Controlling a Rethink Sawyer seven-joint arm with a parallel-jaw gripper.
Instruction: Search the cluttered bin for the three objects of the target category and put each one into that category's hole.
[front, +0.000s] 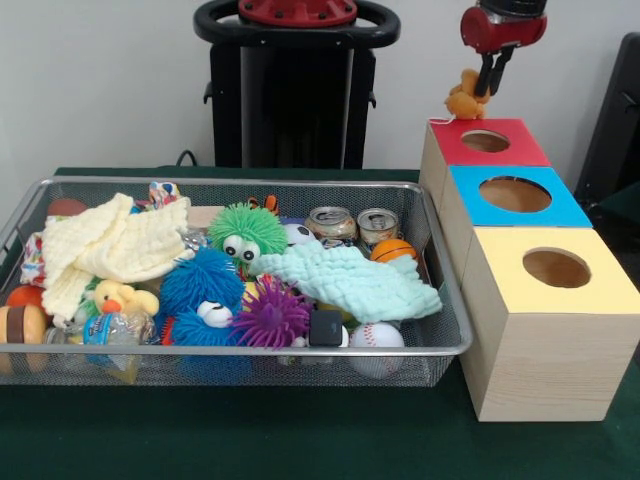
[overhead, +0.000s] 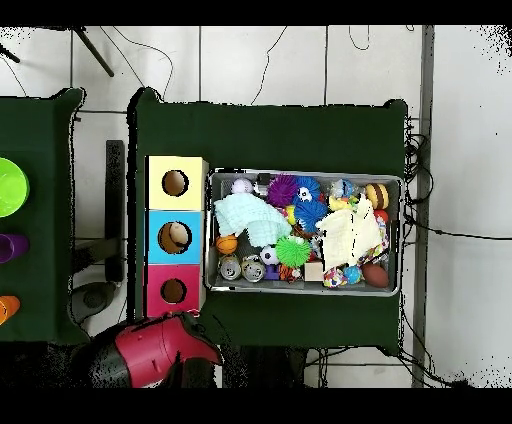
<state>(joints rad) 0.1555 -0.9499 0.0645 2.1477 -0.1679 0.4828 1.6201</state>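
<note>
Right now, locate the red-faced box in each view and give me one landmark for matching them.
Front view: red-faced box at upper right, farthest in the row, below the gripper.
Overhead view: red-faced box at lower left, nearest the robot arm.
Shared landmark: the blue-faced box beside it.

The worktop (front: 250, 430) is covered in dark green cloth. Two things stand directly on it. One is a shallow wire-mesh basket (front: 230, 350) with a rounded metal rim, filled with toys, cloths and cans. The other is a row of three pale wooden boxes just beside the basket's end: a red-topped box (front: 445, 135) farthest from the front camera, a blue-topped box (front: 575, 212) in the middle and a yellow-topped box (front: 545, 350) nearest. The boxes touch one another, and each has a round hole in its top. In the overhead view the row runs along the basket's short side.
</note>
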